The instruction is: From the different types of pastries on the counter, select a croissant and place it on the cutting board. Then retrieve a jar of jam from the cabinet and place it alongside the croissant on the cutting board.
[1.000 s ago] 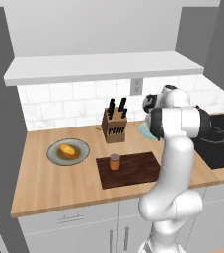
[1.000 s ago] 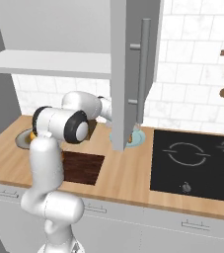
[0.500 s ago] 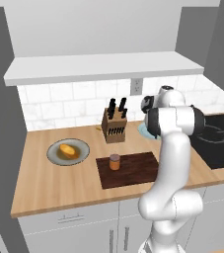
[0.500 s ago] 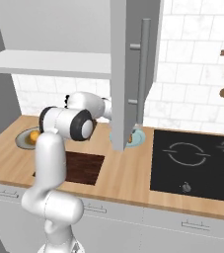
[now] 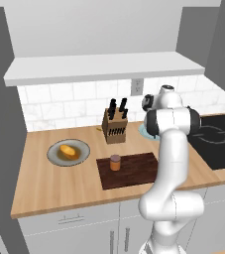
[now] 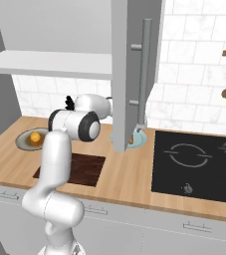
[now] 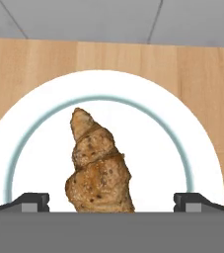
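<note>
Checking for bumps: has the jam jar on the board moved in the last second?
No. The jar stands at the same spot on the cutting board, in front of the knife block.

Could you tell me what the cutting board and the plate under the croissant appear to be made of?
Cutting board: dark wood, matte, with visible grain streaks. Plate under the croissant: likely glazed ceramic, smooth white with a thin blue-grey ring, though the render leaves that open.

Your counter (image 5: pixel 49 191) carries a grey plate (image 5: pixel 68 152) at left, cutting board (image 5: pixel 129 170) near, knife block (image 5: pixel 114 128) far, white plate (image 7: pixel 192 148) right.
</note>
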